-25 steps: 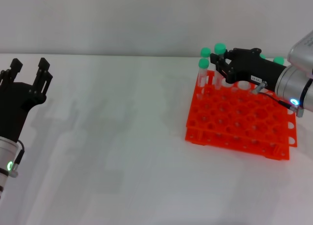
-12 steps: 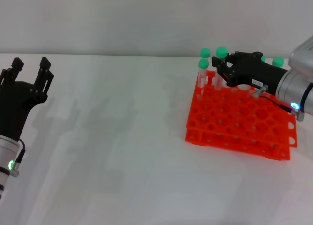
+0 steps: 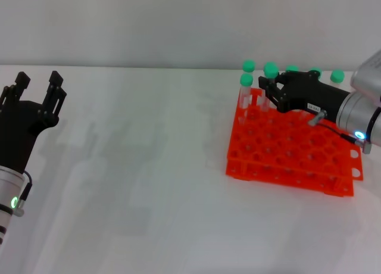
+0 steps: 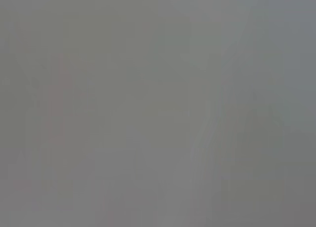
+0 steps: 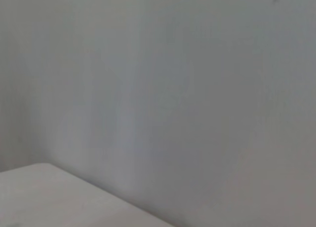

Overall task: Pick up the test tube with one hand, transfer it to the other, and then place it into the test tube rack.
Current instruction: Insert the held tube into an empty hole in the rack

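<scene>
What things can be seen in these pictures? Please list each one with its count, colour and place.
test tube rack: one, orange-red, on the table's right side.
green-capped test tubes: six green caps visible, standing at the rack's far edge; one of them is right at the right gripper's fingertips.
table: one, white, fills the head view.
wall: pale grey, behind the table; the two wrist views show little besides plain grey surface.
left gripper: one, black, fingers apart and pointing up, holding nothing, at the table's left edge.
right gripper: one, black with a small white label, over the rack's far edge among the tubes; whether it grips a tube cannot be seen.
</scene>
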Robot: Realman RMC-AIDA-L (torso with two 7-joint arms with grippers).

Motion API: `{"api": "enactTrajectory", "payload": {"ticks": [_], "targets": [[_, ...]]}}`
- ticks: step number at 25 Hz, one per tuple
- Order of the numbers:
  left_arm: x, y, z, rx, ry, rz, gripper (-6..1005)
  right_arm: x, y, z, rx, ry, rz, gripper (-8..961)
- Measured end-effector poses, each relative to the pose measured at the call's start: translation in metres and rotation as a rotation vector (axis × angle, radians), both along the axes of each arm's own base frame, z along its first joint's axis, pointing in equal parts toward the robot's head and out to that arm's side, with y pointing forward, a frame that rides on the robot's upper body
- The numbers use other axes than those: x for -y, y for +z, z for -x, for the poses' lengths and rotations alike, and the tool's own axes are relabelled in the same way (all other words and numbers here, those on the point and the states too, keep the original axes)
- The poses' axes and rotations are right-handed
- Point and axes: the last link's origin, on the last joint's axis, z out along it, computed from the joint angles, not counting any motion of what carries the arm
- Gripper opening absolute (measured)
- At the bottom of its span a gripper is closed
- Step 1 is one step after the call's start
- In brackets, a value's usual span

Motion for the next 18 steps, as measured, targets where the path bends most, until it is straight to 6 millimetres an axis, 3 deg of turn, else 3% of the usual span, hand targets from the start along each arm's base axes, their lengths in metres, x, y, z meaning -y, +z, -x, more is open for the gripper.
{"api": "enactTrajectory", "payload": {"ticks": [18], "targets": [[-0.0002,0.0,-0.0002,0.0,-0.001,0.0,667,0.0005,-0.0031,-0.0015,0.03,0.0,0.004,264]]}}
